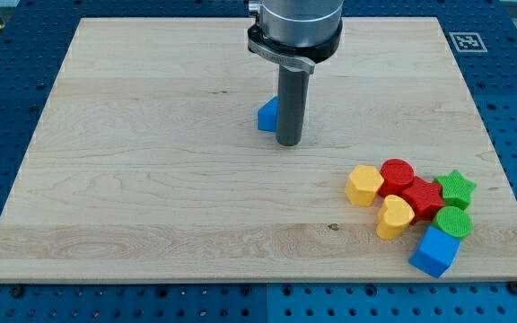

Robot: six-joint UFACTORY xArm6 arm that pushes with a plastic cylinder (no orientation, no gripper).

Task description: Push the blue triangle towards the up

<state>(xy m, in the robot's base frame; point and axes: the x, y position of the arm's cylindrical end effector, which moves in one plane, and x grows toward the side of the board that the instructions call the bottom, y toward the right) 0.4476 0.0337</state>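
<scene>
The blue triangle (267, 115) lies on the wooden board (151, 179) a little above the board's middle, partly hidden behind my rod. My tip (288, 143) rests on the board just right of and below the triangle, touching or nearly touching its right side.
A cluster of blocks sits at the view's lower right: a yellow hexagon (363, 185), a red cylinder (397, 174), a red star (422, 196), a green star (457, 187), a yellow heart (393, 216), a green cylinder (453, 222) and a blue cube (435, 250).
</scene>
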